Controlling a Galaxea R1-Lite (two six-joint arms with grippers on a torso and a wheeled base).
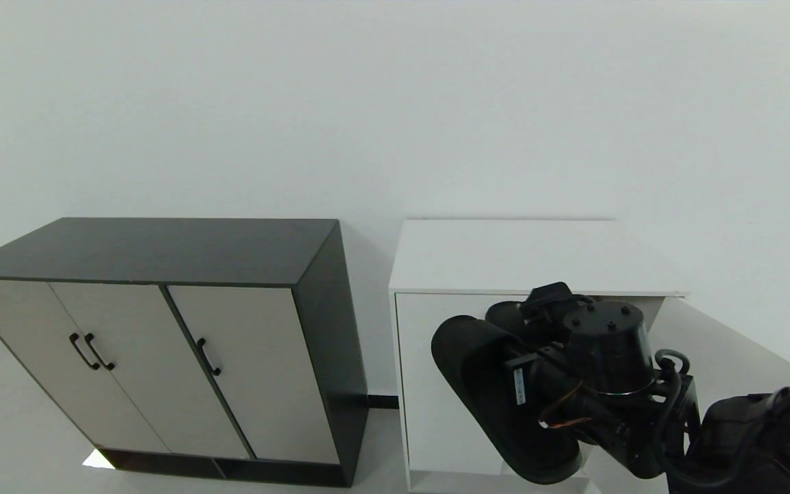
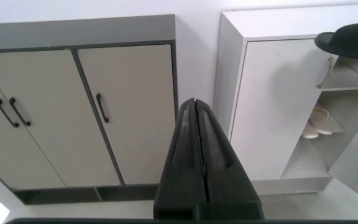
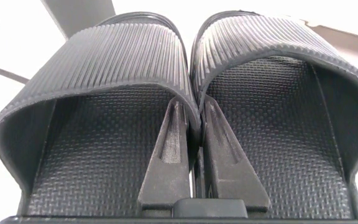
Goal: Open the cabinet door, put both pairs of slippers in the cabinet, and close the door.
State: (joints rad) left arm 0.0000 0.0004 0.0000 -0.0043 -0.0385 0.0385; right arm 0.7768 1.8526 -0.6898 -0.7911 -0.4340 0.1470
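Observation:
A pair of black ribbed slippers (image 1: 498, 391) hangs in front of the white cabinet (image 1: 505, 254), held side by side by my right gripper (image 3: 194, 134), which is shut on their two touching inner walls. In the left wrist view the white cabinet (image 2: 272, 93) stands open on its right side, and a pair of white slippers (image 2: 324, 121) lies on a lower shelf inside. The tip of a black slipper (image 2: 353, 37) shows above that opening. My left gripper (image 2: 195, 109) is shut with nothing in it, held low, facing the gap between the two cabinets.
A black cabinet (image 1: 162, 250) with three shut grey doors and black handles stands left of the white one, against a plain white wall. The white cabinet's left door (image 2: 278, 112) is shut. The pale floor (image 1: 11, 425) in front is bare.

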